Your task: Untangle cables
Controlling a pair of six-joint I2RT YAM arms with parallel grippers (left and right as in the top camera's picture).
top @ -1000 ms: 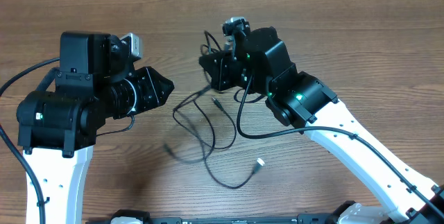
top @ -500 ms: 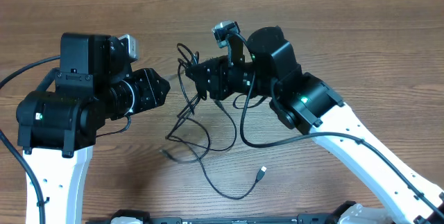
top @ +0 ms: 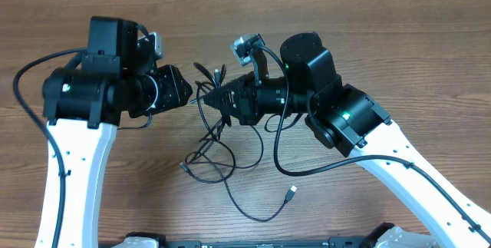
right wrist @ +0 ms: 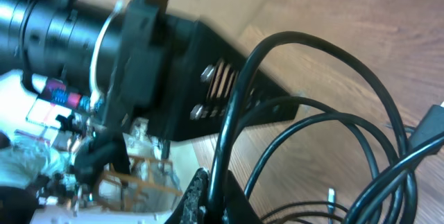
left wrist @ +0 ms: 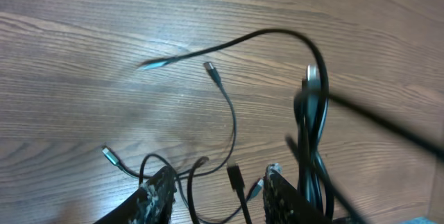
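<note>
Overhead, the cables (top: 205, 137) are seen part lifted. A bunch is pinched in the closed right gripper (top: 207, 97), and below it the strands lie crossed in loops on the table (top: 399, 41). One plug end (top: 291, 193) is trailed well apart from both grippers. The left gripper (top: 186, 92), just beside the bunch, is held apart with nothing clamped. Little is judged done; the crossings are yet to be parted.

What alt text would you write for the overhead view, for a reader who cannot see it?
The right gripper grips a tangle of thin black cables trailing onto a wooden table; the left gripper sits close beside it.
</note>
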